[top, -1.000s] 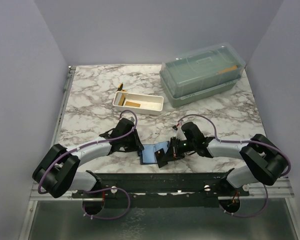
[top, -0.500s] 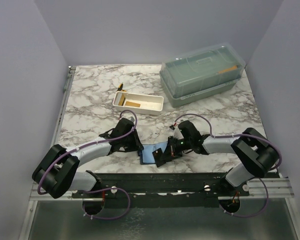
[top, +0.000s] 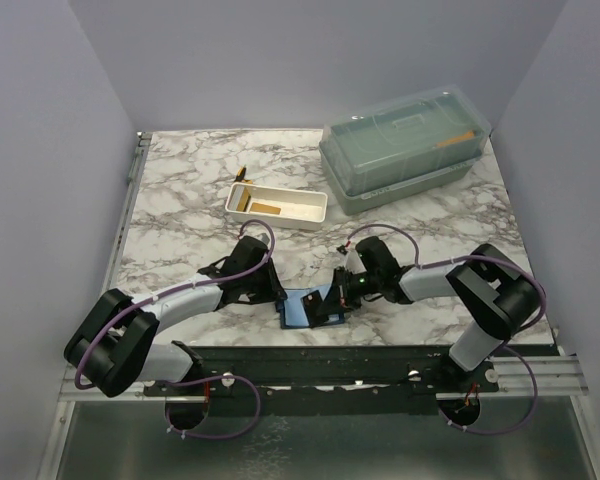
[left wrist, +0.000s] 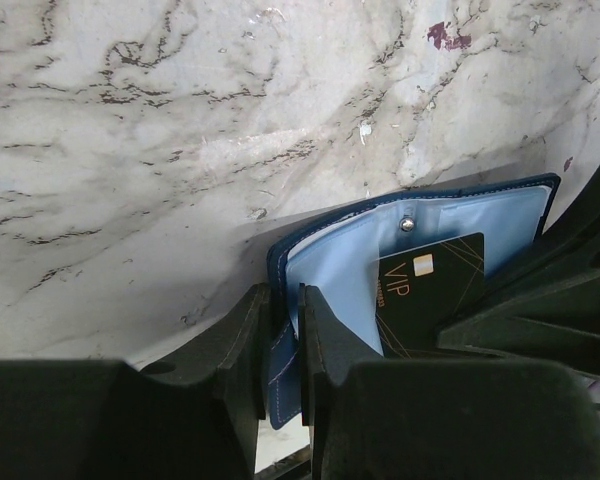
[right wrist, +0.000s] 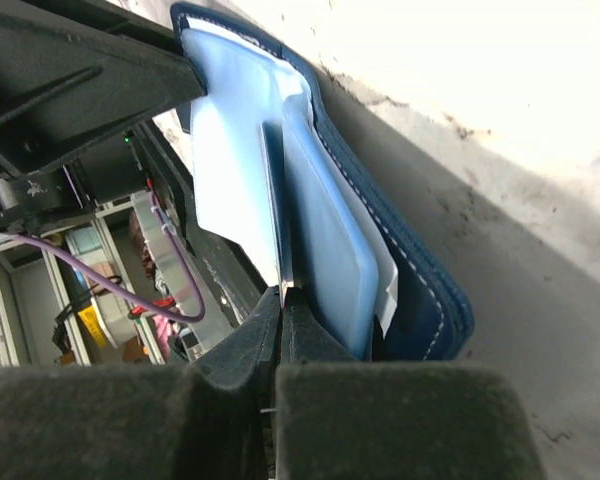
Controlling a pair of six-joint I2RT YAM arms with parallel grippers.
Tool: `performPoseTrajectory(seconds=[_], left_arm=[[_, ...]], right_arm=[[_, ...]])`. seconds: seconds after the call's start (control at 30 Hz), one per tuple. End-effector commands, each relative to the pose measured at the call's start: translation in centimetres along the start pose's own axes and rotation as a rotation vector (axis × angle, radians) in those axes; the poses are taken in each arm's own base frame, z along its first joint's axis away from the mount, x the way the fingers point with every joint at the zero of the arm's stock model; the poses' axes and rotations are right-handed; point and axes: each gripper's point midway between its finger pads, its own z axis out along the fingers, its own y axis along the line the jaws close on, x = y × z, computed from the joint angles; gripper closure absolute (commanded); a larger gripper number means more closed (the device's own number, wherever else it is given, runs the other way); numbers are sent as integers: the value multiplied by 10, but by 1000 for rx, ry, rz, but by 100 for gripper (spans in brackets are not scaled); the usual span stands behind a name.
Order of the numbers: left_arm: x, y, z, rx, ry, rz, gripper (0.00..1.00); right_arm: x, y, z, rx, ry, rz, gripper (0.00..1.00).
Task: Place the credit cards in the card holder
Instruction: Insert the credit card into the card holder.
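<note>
The card holder [left wrist: 340, 260], lying at the near table edge, is clamped by its edge in the nearly closed left gripper [left wrist: 283, 295]. The dark card [left wrist: 430, 290] is partly inserted in a pocket and is pinched by the fully closed right gripper [right wrist: 282, 295]. A tan card [top: 267, 208] in the white tray [top: 305, 205] has yet to be loaded.

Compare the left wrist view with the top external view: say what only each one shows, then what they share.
Only the left wrist view: the VIP lettering on the dark card, the snap stud, and the left gripper pinching the edge of the card holder. Only the top external view: the white tray holding tan cards, the green lidded box, and both arms whole. Both: the open card holder lying on the marble table.
</note>
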Motion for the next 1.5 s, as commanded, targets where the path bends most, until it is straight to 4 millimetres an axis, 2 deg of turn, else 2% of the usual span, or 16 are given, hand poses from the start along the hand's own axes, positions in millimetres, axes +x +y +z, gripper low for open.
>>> performPoseTrajectory(seconds=[0.0,0.27,0.7,0.93,1.07,1.23,1.3,1.37,1.47], left_arm=[[4,0,-1,15,11,17,79],[7,-2,0,32,14,-4,80],[11,-10,-2,113,-20,-148,83],[14,-13,-9,153,-31,-178,62],[16,-16,-13,171,-27,-182,56],[34,-1,-19,121,17,-227,42],[39,4,-20,107,25,-239,42],[39,6,-19,95,27,-246,46],[36,10,-13,61,21,-242,55]], right_arm=[[-14,1,6,-30,-27,-65,100],[-22,-2,15,-57,-43,-113,100],[-22,-1,11,-129,-178,-56,100],[-17,-6,17,-66,-182,-34,100],[-14,-8,21,-67,-174,-25,99],[-12,-13,21,-44,-177,-16,95],[-11,-17,21,-14,-171,-15,93],[-9,-24,22,47,-158,-14,90],[-4,-33,23,144,-128,-11,76]])
